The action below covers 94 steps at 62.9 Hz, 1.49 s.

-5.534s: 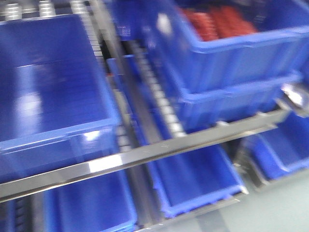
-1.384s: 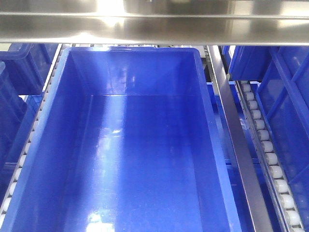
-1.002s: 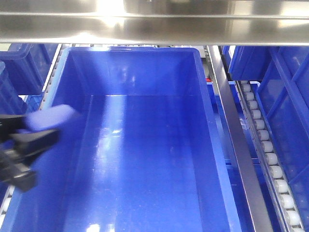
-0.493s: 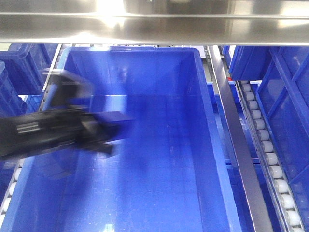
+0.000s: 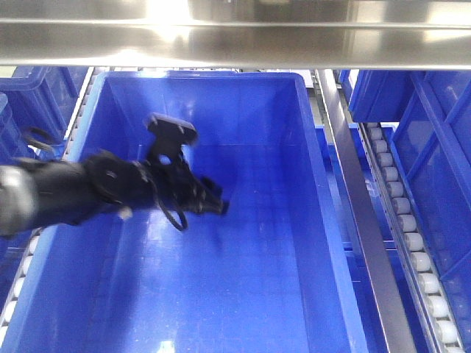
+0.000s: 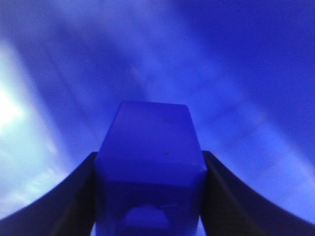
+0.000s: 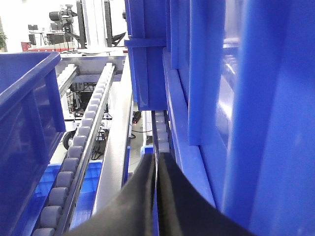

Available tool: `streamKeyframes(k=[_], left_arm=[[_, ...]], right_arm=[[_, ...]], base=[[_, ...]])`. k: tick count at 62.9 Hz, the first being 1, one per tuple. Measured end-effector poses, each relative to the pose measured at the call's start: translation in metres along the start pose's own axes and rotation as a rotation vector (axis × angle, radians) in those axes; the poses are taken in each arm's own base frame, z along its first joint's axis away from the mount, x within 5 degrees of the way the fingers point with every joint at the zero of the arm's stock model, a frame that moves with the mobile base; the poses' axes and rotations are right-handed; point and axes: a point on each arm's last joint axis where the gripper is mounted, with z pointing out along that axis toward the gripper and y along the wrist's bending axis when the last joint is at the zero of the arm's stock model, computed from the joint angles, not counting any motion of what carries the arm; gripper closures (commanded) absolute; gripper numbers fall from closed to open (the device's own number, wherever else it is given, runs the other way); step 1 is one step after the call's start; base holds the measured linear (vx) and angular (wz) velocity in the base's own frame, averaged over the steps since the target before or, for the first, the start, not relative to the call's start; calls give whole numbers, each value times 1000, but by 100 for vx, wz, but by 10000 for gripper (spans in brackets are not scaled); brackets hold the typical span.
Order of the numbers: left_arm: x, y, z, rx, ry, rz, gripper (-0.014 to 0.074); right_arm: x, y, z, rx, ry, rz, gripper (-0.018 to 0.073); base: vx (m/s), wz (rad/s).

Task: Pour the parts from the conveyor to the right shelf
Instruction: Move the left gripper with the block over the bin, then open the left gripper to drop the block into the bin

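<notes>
Steel-framed shelf rack (image 5: 235, 40) with roller tracks: my left hand (image 5: 213, 204) grasps the small blue plastic block (image 6: 150, 152) inside the glossy blue bin (image 5: 324, 220). Release low over the floor below. Right hand (image 7: 156, 169) clenched.

Glossy blue plastic bin (image 5: 243, 294), polished steel rail (image 5: 235, 37), matt black fingers (image 6: 59, 206).

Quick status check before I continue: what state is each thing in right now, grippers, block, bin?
left gripper: shut on the blue block, reaching into the bin from the left
blue block: clamped between the fingers, not yet dropped
large blue bin: sitting on the shelf, floor bare where visible
right gripper: shut, holding nothing, beside a roller track
</notes>
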Motion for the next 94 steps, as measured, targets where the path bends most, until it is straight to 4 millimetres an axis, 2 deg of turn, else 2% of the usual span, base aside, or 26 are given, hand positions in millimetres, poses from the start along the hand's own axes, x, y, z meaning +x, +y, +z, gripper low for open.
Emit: streamKeyframes(k=[16, 31, 45, 52, 79, 87, 94], left_arm=[[1, 0, 3, 5, 15, 36, 153], [-1, -3, -4, 27, 20, 48, 130], [-24, -11, -45, 64, -67, 69, 132], [-22, -14, -65, 74, -84, 78, 132], [39, -15, -162, -28, -249, 80, 134], [61, -17, -187, -29, -294, 84, 156], [77, -20, -217, -29, -389, 93, 179]], right_arm=[[0, 0, 0, 0, 0, 0, 568], [0, 0, 0, 0, 0, 0, 568], [0, 0, 0, 0, 0, 0, 568], [0, 0, 0, 0, 0, 0, 568], [0, 0, 0, 0, 0, 0, 568], [0, 0, 0, 0, 0, 0, 568], [0, 0, 0, 0, 0, 0, 568]], base=[[0, 0], [0, 0], [0, 0], [0, 0], [0, 0], [0, 0], [0, 0]])
